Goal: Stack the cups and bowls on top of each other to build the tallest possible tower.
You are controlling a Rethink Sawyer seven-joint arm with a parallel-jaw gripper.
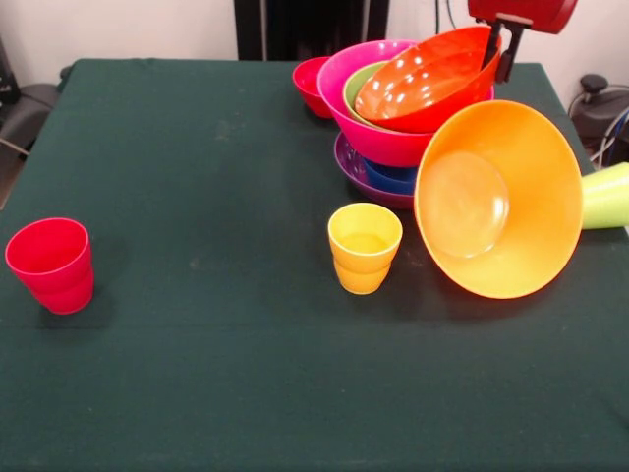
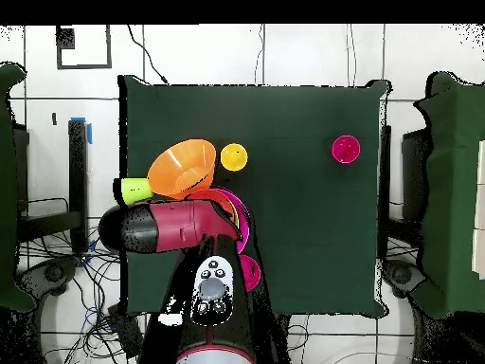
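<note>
The gripper [image 1: 499, 49] hangs at the tower [image 1: 393, 138] with its fingers either side of the red-orange bowl's [image 1: 428, 84] rim — clamped on it, the bowl tilted atop the lime green bowl [image 1: 359, 87], pink bowl [image 1: 378, 138], blue bowl [image 1: 393, 177] and purple bowl [image 1: 359, 172]. The light orange bowl [image 1: 506, 202] lies on its side against the stack — yellow cup [image 1: 365, 246] just in front, red cup [image 1: 51, 264] well apart.
</note>
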